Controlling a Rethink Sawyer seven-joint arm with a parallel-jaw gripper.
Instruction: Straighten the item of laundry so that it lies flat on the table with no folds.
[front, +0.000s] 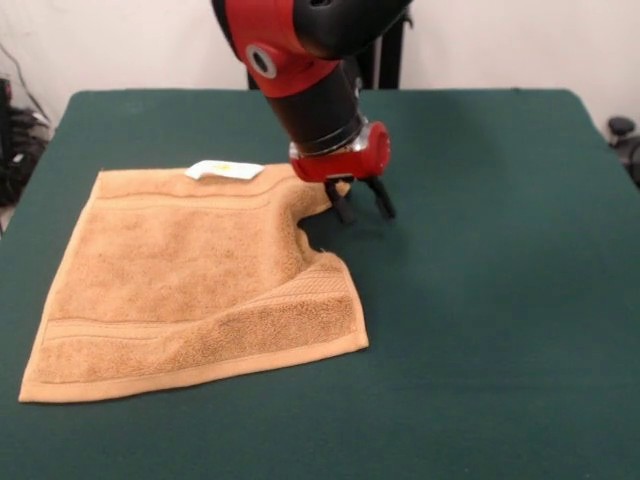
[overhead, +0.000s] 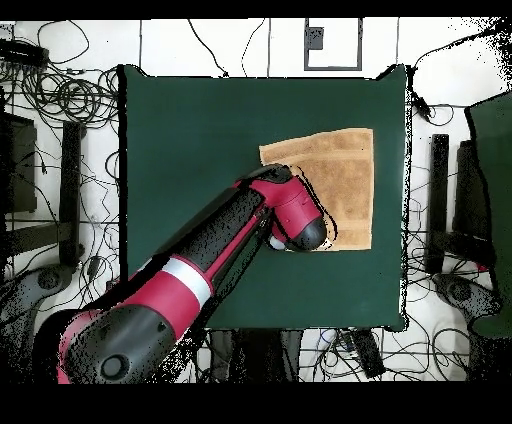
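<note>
Red-and-black pincer w/ two black fingers hangs just over the dark green felt-like table, fingers spread, released, nothing between them. Tips look at or just above the felt; can't tell if touching.

Small square golden-tan terry towel lies directly beside the pincer, spreading away from it in front view toward the frame's left and lower edge. Towel's nearest corner is bunched/pulled in right by the fingers, approx touching one; a notch of green shows below the fingers where the edge curves in. Below that, a flap w/ woven border band is folded over, so not flat there. Rest of towel lies mostly smooth.

Small white tag w/ yellow mark sits on the towel's far edge, near the pincer.

Overhead: arm covers the towel corner nearest it; pincer itself hidden under the wrist.
</note>
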